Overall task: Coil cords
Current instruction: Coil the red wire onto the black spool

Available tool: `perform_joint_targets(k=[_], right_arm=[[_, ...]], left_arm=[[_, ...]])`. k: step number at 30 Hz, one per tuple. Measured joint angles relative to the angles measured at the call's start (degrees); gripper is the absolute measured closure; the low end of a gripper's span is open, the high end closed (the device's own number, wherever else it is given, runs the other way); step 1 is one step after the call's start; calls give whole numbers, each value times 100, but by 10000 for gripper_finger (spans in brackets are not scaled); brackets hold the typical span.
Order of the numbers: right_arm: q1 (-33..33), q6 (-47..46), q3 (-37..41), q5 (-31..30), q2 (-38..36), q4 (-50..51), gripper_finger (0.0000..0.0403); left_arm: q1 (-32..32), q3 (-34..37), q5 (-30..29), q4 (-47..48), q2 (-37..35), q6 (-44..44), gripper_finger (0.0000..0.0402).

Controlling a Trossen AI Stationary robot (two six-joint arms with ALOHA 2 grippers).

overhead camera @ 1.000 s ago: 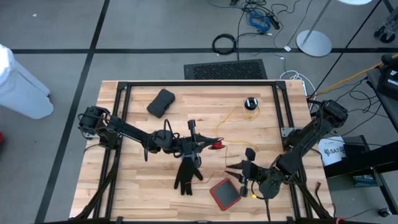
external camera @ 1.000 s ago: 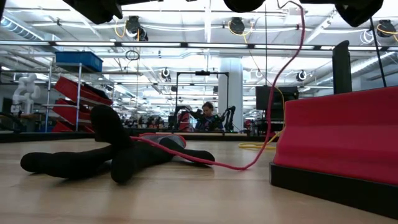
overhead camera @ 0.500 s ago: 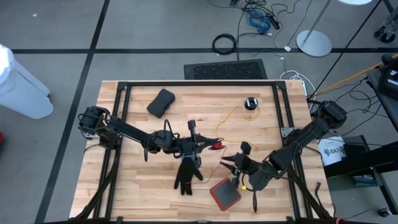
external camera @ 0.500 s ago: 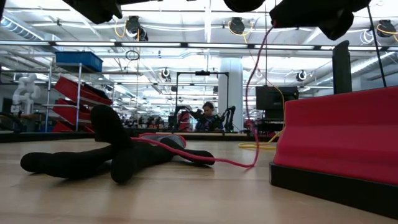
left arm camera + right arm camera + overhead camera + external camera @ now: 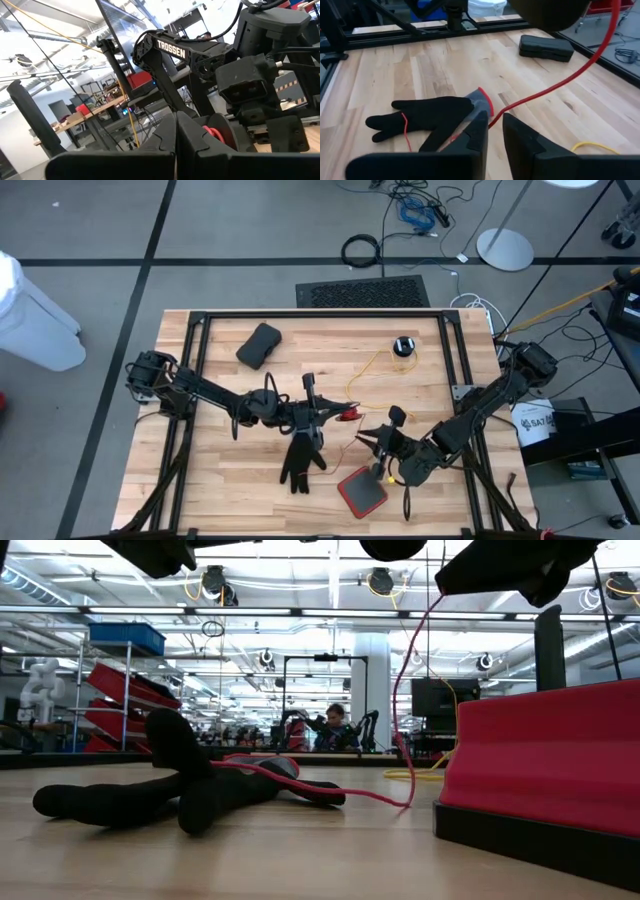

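A red cord (image 5: pixel 560 80) runs from a small red coil (image 5: pixel 350 414) at my left gripper (image 5: pixel 338 410) across the black glove (image 5: pixel 300 460) and up to my right gripper (image 5: pixel 492 120). My left gripper is shut at mid-table, pointing toward the table's right edge. My right gripper (image 5: pixel 378 436) hovers just right of the coil, above the red tray's far corner, closing on the cord. A thin yellow cord (image 5: pixel 375 365) lies slack on the table, joined to a black round puck (image 5: pixel 403 346) near the far edge. The glove lies flat on the wood. My left gripper has the red coil (image 5: pixel 214 133) right at its shut fingertips. The fingers come level from the table's left. They hide how the coil is gripped. My right gripper has the red cord (image 5: pixel 496 119) in the narrow gap between its two fingers, which slant down toward the glove. The cord hangs from it, and its lower bend (image 5: pixel 405 802) rests on the table.
A red tray (image 5: pixel 360 490) sits under my right arm near the front edge. A black case (image 5: pixel 259 345) lies at the far left. A black frame rail (image 5: pixel 320 316) borders the table. Bare wood lies at the near left.
My right gripper has moved toward the table's left, closer to the coil at my left gripper. The red cord's hanging stretch has swung left with it and now stands steeper. Its bend on the table has moved farther from the glove.
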State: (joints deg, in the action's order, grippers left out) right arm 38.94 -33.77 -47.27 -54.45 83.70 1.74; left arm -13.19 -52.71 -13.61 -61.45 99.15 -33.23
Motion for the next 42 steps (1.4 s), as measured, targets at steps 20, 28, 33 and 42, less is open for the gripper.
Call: perform_joint_targets(k=[20, 28, 33, 42], right_arm=[[-536, 40, 0, -542, 0, 351, 403], [-864, 520, 0, -55, 522, -742, 403], [-1060, 1089, 2, 69, 1054, -1809, 403], [-1229, 1891, 4, -15, 1294, -3069, 403]], left_arm=[[-35, 0, 159, -123, 0, 146, 401], [32, 2, 160, -157, 0, 146, 401], [118, 7, 151, -21, 4, 144, 401], [266, 7, 84, 96, 150, 140, 401]])
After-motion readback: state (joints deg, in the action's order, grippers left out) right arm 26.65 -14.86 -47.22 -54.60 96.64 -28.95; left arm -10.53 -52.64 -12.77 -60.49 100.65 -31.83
